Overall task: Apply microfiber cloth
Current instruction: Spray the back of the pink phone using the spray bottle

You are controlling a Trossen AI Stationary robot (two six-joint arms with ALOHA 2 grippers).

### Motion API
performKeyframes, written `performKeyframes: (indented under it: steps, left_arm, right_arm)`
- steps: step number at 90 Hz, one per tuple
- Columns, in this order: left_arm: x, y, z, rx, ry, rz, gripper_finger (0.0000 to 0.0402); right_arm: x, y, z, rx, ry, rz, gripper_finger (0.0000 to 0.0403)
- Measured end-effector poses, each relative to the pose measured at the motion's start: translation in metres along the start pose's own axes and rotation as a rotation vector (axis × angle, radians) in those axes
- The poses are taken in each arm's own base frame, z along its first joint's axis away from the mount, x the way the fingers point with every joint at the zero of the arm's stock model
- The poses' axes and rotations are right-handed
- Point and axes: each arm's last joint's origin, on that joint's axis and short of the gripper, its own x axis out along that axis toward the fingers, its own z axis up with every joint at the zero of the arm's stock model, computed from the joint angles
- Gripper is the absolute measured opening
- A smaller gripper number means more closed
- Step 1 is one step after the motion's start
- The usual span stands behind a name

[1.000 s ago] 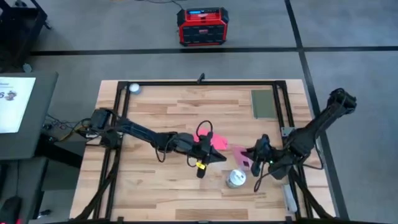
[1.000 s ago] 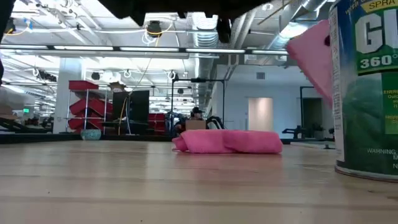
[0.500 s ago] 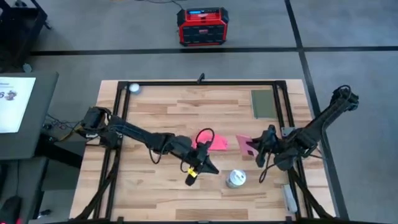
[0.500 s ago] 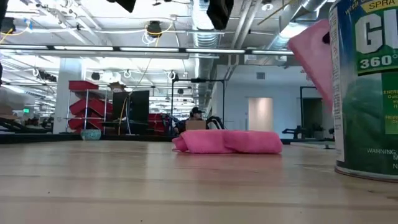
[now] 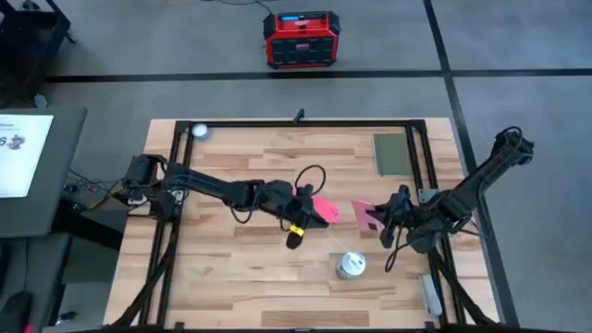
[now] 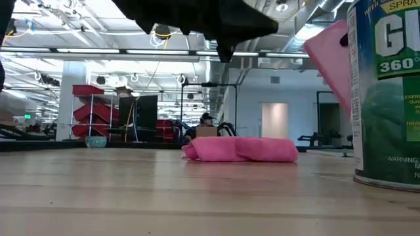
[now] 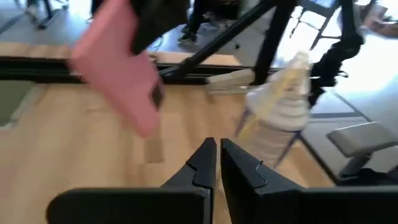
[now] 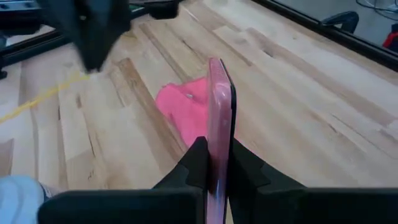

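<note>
- Currently the soft, bright reddish-pink microfiber cloth (image 5: 323, 210) lies bunched in a low, creased heap on the pale wooden table (image 5: 231, 277), near its middle and untouched by either arm.
- Just beside it, the left gripper (image 5: 296, 237) hangs over the table's near side; its two dark fingers (image 7: 198, 167) are pressed almost together with nothing between them.
- To pick the cloth well, I judge those fingers must first spread, then come down over a raised fold rather than a flat edge, since thin fabric slips from a shallow pinch.
- Across a short gap, the right gripper (image 5: 381, 225) is clamped on the rigid pale-pink, black-faced phone (image 8: 219, 118), holding it on edge and clear of the table.
- Wiping should probably sweep flat across the black face, with the phone held steady.
- Nearby, the green-labelled spray can (image 5: 350, 265) stands upright; a low swing could knock it.
</note>
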Motion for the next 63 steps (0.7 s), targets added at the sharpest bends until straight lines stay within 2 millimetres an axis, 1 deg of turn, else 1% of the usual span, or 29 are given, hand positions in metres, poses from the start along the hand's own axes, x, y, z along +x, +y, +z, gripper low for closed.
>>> performKeyframes:
  steps: [16,21,27,35,44,50,63]
  left_arm:
    - [-0.001,0.003,0.000,-0.015,-0.001,0.000,0.0000]
    - [0.000,0.000,0.000,-0.018,-0.001,-0.012,0.0000]
    - [-0.002,-0.009,0.002,-0.002,0.002,-0.035,0.0000]
    - [-0.007,-0.016,0.009,0.016,-0.020,-0.058,0.0000]
    - [-0.010,-0.017,0.011,0.017,-0.013,-0.036,0.0000]
    - [-0.011,-0.018,0.009,0.015,0.012,-0.030,0.0000]
    - [-0.014,-0.022,0.013,0.020,0.000,-0.043,0.0000]
  right_arm:
    - [-0.001,0.000,-0.001,-0.013,0.007,-0.002,0.0014]
    - [-0.001,-0.001,-0.002,-0.020,0.011,-0.006,0.0014]
    - [-0.001,-0.001,-0.002,-0.016,0.012,-0.007,0.0014]
    - [-0.001,-0.002,-0.003,-0.022,0.017,-0.014,0.0014]
    - [-0.001,-0.002,-0.003,-0.016,0.017,-0.011,0.0014]
    - [-0.002,-0.001,-0.004,-0.021,0.018,-0.006,0.0014]
    - [-0.002,-0.001,-0.004,-0.019,0.017,-0.006,0.0014]
